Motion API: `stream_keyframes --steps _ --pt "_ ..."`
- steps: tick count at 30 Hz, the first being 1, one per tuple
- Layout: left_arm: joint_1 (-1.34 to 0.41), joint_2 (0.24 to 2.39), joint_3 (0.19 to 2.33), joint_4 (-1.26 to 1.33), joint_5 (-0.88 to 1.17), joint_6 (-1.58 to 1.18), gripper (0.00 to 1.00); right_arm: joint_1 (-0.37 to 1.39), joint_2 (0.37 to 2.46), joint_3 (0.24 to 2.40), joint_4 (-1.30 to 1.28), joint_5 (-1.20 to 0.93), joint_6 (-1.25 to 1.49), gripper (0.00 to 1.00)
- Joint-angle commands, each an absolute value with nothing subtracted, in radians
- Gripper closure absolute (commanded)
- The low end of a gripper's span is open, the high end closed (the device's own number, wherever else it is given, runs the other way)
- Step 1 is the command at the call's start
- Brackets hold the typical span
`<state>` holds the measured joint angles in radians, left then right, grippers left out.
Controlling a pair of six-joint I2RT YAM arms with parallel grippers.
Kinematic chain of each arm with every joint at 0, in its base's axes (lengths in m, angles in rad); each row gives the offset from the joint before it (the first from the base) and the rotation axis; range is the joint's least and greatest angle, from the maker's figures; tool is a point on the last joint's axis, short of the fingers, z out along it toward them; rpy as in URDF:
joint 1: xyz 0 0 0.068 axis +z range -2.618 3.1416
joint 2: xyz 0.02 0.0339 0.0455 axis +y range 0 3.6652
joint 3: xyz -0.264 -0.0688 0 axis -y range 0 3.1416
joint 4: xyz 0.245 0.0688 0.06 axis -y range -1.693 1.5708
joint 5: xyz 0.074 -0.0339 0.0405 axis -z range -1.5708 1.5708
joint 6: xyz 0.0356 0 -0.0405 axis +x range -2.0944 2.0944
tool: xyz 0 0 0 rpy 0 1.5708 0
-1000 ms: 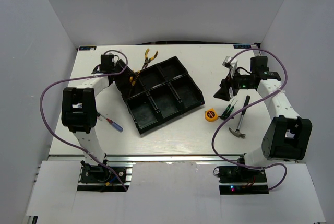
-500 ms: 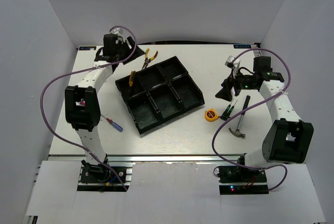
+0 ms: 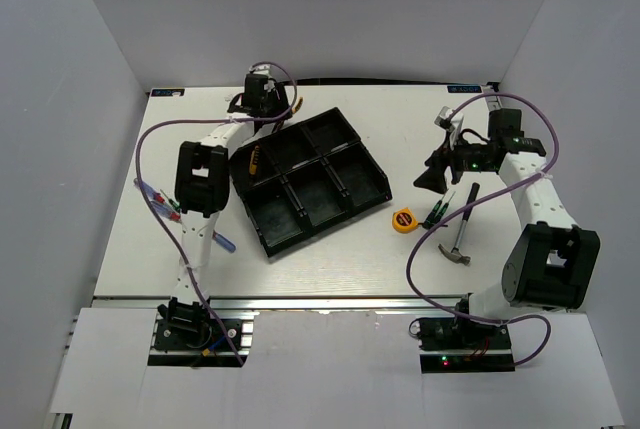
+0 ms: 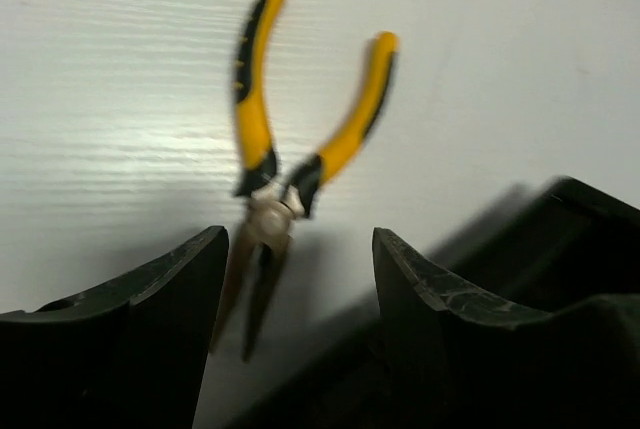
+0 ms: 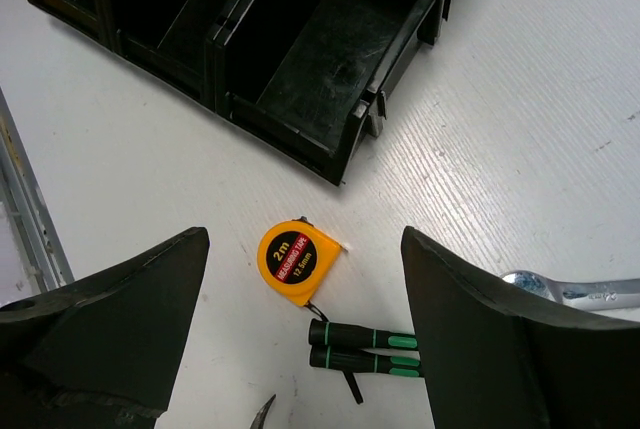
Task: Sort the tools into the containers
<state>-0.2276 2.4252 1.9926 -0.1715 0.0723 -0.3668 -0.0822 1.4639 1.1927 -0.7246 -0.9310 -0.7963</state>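
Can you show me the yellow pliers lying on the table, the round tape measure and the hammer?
Yellow pliers (image 4: 268, 217): left wrist view, on the joint between the handles.
Tape measure (image 5: 297, 262): right wrist view, on its round label.
Hammer (image 3: 464, 221): top external view, middle of its handle.

Losing the silver wrench (image 5: 580, 291) past the right wrist view's right edge, catching only a curved tip of the hammer (image 5: 262, 410) at its bottom edge, cropping the black tray (image 5: 285, 131) at its top, blurring the yellow-handled pliers (image 4: 268, 211) in the left wrist view, and hiding most of the red-blue screwdriver (image 3: 224, 242) behind the left arm (image 3: 200, 179).
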Motion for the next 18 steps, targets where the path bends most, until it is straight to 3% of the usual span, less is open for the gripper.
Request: stream_keyframes --steps 1,18 --pt "-0.222 2.439 2.103 -0.167 -0.073 -0.307 0.3 -0.103 1.479 1.186 -0.719 -0.974 -0.801 0.16" --pt "-0.224 2.672 2.347 -0.207 -0.086 -0.282 0.44 -0.129 1.493 1.161 -0.724 -0.982 -0.792 0.12"
